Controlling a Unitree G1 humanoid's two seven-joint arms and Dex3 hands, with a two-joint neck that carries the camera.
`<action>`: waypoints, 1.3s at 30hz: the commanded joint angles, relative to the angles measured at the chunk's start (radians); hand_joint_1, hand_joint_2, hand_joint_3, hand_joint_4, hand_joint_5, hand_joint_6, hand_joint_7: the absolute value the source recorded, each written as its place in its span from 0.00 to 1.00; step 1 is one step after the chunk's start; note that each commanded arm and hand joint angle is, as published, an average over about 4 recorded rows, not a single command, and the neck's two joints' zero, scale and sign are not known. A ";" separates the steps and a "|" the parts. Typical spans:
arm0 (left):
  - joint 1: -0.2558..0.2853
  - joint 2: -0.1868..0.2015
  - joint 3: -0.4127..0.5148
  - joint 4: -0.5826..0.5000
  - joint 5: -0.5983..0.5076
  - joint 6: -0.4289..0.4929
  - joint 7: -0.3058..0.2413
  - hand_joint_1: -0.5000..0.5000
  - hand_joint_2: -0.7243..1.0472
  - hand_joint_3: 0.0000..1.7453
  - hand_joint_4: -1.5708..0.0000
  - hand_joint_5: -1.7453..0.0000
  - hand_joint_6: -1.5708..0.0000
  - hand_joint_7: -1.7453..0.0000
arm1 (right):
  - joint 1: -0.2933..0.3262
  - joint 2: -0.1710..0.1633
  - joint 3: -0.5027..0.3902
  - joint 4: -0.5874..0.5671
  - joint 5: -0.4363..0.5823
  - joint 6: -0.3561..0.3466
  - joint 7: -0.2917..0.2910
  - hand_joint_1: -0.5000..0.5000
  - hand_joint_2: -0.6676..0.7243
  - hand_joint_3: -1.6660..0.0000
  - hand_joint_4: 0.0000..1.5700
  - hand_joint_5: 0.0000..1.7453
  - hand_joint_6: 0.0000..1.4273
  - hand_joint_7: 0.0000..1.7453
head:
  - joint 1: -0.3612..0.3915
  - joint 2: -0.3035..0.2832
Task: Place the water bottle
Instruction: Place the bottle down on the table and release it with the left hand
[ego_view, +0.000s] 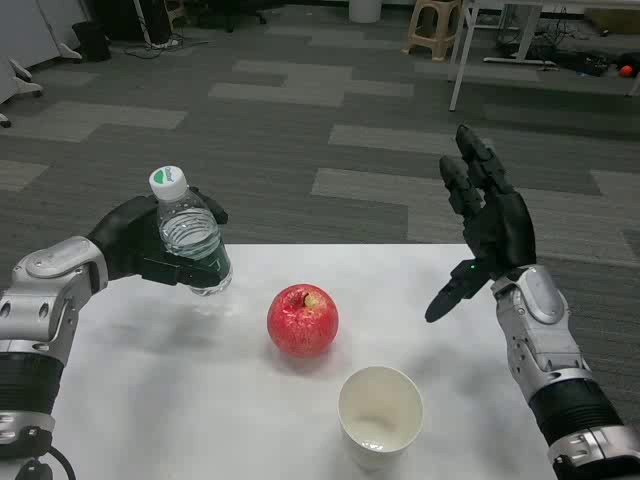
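The red apple (302, 320) sits near the middle of the white table (150, 400) and serves as the reference for everything else. Up and to the left of the apple, the left hand (160, 250) grips the water bottle (190, 235), its black fingers wrapped around the clear body below the white cap (168, 181). The bottle stands roughly upright, leaning slightly, and its base looks to be just above the tabletop near the far edge, though whether it touches the surface cannot be told. To the right of the apple and well apart from it, the right hand (490, 225) is raised with its fingers spread and holds nothing, the thumb pointing down towards the table. Just in front of the apple and slightly to its right stands a white paper cup (380, 415), upright, mouth open upward.
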 joint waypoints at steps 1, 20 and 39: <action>0.161 -0.085 0.016 -0.177 0.086 -0.085 -0.002 0.69 0.80 0.05 0.83 0.12 0.18 0.08 | 0.000 -0.006 0.018 -0.092 -0.032 0.092 0.038 0.04 0.77 1.00 0.00 0.00 0.00 0.00 | 0.167 0.109; 0.166 -0.080 0.015 -0.164 0.113 -0.085 -0.002 0.69 0.80 0.00 0.83 0.12 0.18 0.08 | -0.011 -0.005 0.021 -0.084 -0.036 0.098 0.038 0.04 0.77 1.00 0.00 0.00 0.00 0.00 | 0.106 0.052; 0.177 -0.072 0.034 -0.211 0.381 -0.137 -0.008 0.68 0.80 0.03 0.86 0.10 0.18 0.08 | -0.010 -0.005 0.033 -0.077 -0.036 0.098 0.038 0.04 0.77 1.00 0.00 0.00 0.00 0.00 | 0.109 0.062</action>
